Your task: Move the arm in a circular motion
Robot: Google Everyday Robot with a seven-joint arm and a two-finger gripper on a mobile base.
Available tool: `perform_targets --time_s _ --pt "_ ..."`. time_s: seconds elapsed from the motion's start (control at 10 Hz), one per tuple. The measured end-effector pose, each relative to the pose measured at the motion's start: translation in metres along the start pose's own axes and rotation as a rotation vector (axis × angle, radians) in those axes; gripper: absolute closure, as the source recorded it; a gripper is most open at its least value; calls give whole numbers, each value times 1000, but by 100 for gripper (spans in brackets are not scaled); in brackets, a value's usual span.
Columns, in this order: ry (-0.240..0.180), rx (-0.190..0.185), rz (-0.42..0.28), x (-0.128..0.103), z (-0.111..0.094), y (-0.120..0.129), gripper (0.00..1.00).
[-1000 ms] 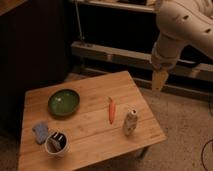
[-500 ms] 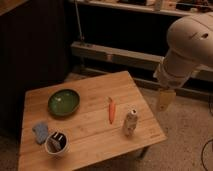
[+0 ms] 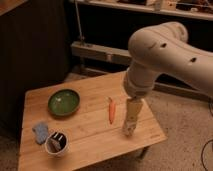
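Off-white segments of the arm fill the upper right of the camera view, thick and rounded, with small dark holes along the top. From the elbow-like bend above the right part of the worktop the arm turns downward and ends in the tan, flat gripper, which points down over the right side of the wooden surface. Whether its fingers are open or closed cannot be told, but its tip hangs well above the wood; something small may sit behind the tip, but it cannot be made out.

Just left of the gripper lies an orange carrot, lengthwise from back to front, apart from the gripper. Farther left, toward the back of the worktop, sits a round green plate. Near the front left corner stands a white cup with dark contents, and beside it, on its left, rests a small blue-grey sponge.

Behind the worktop stands dark furniture, with a pale horizontal rail and an upright metal pole near it. At the right, a speckled floor shows below the arm.
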State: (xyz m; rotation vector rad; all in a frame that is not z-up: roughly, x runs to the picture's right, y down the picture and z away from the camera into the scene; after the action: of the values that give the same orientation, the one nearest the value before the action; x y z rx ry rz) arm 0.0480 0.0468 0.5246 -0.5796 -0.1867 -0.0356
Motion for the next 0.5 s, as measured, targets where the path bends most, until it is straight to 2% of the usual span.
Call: perform_targets --time_s 0.2,0.4,0.5 --pt "-82 -32 -87 -62 25 -5 20" --pt "-132 -56 -148 -104 43 -9 20" --pt "-165 -71 -191 -133 56 -15 20"
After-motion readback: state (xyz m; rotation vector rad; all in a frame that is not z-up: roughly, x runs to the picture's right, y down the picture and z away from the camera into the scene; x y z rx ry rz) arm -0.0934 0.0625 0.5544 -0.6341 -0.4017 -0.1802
